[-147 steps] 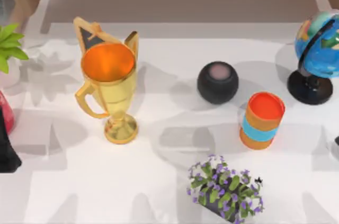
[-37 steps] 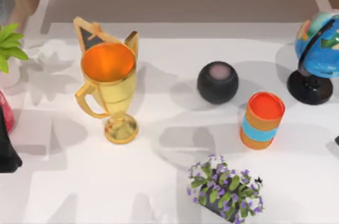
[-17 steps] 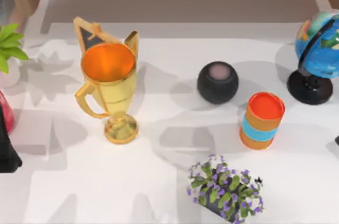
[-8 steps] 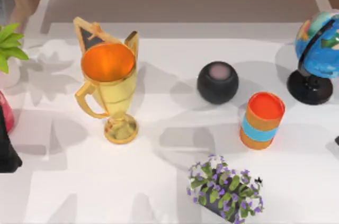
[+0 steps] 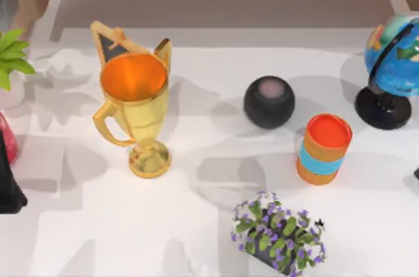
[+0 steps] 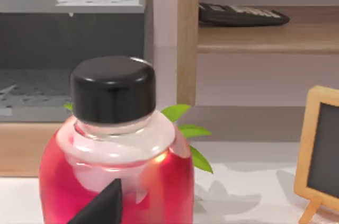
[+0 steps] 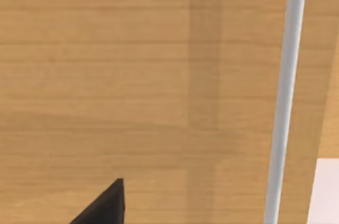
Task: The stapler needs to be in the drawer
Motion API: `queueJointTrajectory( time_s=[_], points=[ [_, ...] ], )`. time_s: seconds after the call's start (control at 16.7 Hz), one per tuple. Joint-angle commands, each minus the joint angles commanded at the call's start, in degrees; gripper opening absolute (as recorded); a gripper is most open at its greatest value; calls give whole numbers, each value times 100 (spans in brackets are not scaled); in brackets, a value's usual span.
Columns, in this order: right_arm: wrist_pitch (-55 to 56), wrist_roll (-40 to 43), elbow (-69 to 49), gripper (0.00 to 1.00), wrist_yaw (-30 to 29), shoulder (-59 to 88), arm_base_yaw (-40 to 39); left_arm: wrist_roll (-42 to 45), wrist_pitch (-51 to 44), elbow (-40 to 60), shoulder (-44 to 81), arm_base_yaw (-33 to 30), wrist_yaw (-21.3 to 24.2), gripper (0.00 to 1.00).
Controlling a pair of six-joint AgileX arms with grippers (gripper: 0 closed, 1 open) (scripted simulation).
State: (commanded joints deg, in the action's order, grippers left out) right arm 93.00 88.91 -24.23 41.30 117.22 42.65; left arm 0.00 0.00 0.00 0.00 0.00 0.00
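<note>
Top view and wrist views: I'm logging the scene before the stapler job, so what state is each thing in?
Gold trophy: upright.
Orange cup: upright, open at the top.
Black speaker: resting on the table.
Globe: upright on its stand.
Flower pot: upright.
Red bottle: upright, black cap on.
Small chalkboard: standing.

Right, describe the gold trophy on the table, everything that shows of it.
The gold trophy stands upright left of the table's middle. It looks like shiny gold metal: a wide round cup with an orange-lit inside, a curved handle on each side, a narrow stem and a round foot on the white top. A small wooden-framed chalkboard stands just behind it; whether they touch cannot be told. No gripper is near it.
</note>
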Motion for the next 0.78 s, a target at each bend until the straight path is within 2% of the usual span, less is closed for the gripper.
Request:
queueJointTrajectory(
  time_s=[0.18,0.36,0.6,0.78],
  points=[
    [-339,-12,-74,100,-99,-135,114,0,0,0,0,0,0,100],
    [-1205,-112,-213,100,-337,-460,303,0,0,0,0,0,0,100],
    [-3150,-455,-537,100,-801,-1081,462,0,0,0,0,0,0,100],
    [-5165,-937,-898,100,-1248,-1631,373,0,0,0,0,0,0,100]
  ],
)
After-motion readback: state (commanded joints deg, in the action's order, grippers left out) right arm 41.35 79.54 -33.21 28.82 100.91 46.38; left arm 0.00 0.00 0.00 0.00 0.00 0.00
